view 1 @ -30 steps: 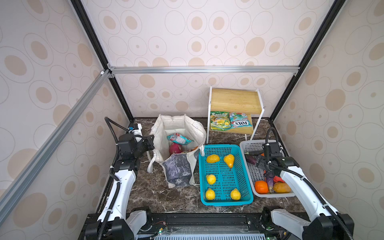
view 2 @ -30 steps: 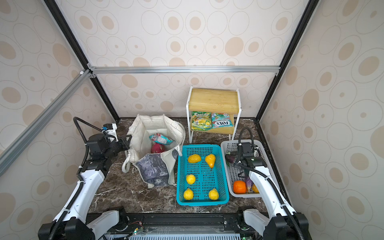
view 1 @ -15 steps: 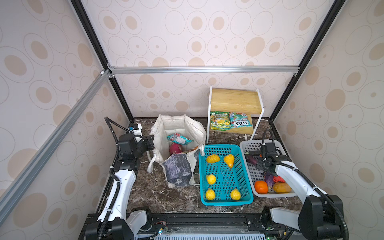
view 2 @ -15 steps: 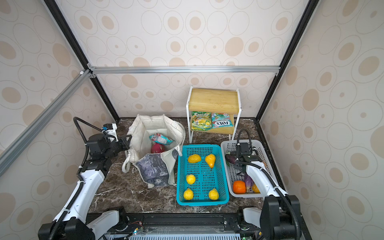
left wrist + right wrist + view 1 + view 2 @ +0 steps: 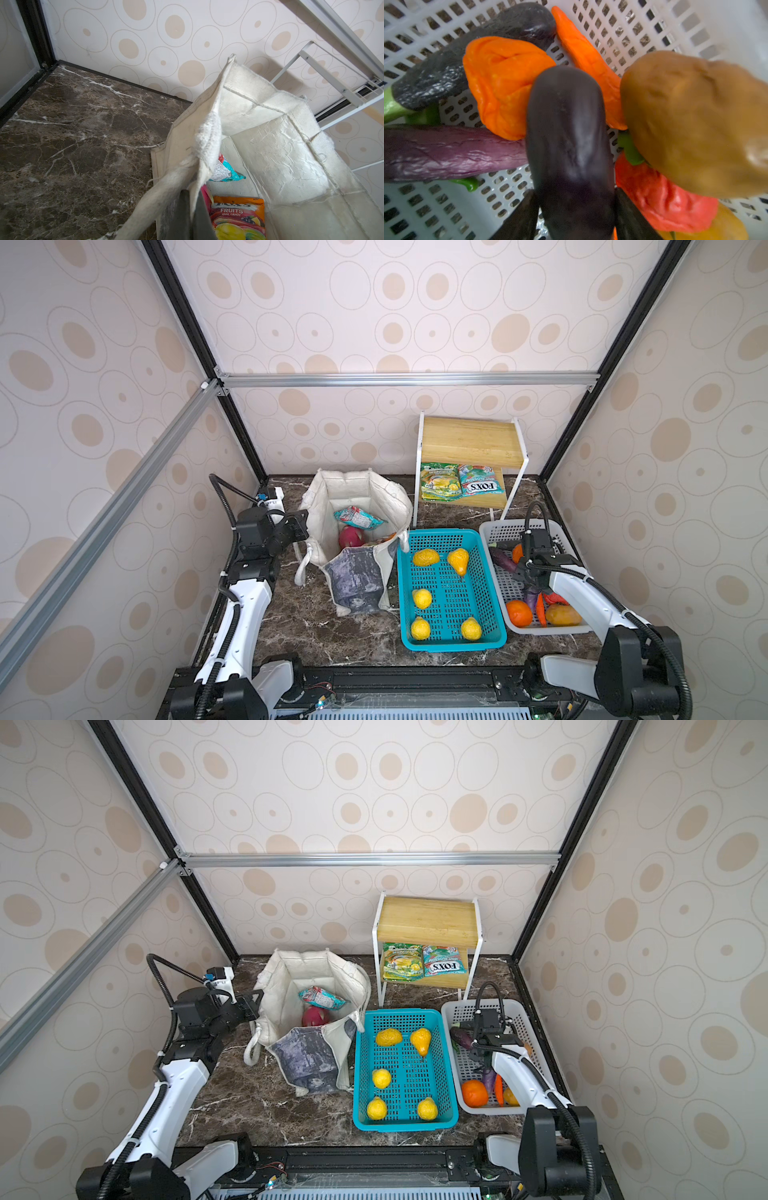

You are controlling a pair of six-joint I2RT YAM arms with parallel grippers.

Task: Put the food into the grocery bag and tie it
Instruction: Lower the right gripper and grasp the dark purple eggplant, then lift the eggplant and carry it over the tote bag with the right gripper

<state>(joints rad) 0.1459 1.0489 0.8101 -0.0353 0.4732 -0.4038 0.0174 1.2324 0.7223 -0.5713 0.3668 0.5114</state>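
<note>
The off-white grocery bag (image 5: 357,580) (image 5: 307,1056) stands open left of centre. It holds a teal packet (image 5: 357,517) (image 5: 224,172), a pink dragon fruit (image 5: 351,537) and an orange candy packet (image 5: 239,218). My left gripper (image 5: 305,522) (image 5: 192,194) is shut on the bag's left rim, holding the mouth open. My right gripper (image 5: 527,580) (image 5: 576,192) reaches down into the white basket (image 5: 490,531). Its fingers press both sides of a smooth dark purple eggplant (image 5: 569,145). More food lies around it: two wrinkled eggplants, orange and red peppers, a brown potato (image 5: 695,124) and an orange (image 5: 518,612).
A teal basket (image 5: 451,645) with several yellow fruits sits between the bag and the white basket. At the back stands a wooden shelf (image 5: 469,439) with two snack packets (image 5: 461,485) on its lower board. Walls close in the left, back and right sides.
The right gripper's fingers have narrowed from wide open onto the dark eggplant, and the right arm has shifted slightly within the white basket. The left arm and bag have not moved.
</note>
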